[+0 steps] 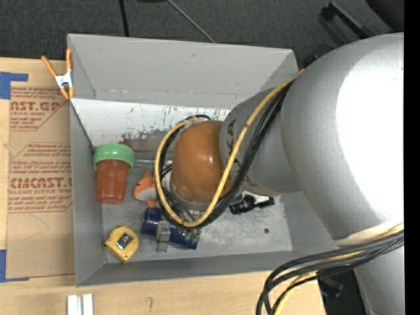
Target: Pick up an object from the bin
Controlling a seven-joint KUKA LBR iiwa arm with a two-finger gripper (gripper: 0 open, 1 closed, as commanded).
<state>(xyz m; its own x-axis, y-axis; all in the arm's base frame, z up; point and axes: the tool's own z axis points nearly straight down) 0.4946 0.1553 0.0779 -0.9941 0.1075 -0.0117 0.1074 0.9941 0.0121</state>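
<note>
Orange wrist cover [197,166] hides the tool; its grip cannot be told. Blue clutter [169,233] at six, green-lidded cup [113,172] at nine; bare bin floor [262,231] at four.

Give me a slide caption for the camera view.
Arm in grey bin over blue things, beside green-lidded orange jar and yellow tape measure.

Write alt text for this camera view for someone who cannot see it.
A grey robot arm reaches from the right into a grey metal bin, its orange-covered wrist above a small blue object. To the left lie an orange bottle with a green cap and a yellow tape measure.
</note>
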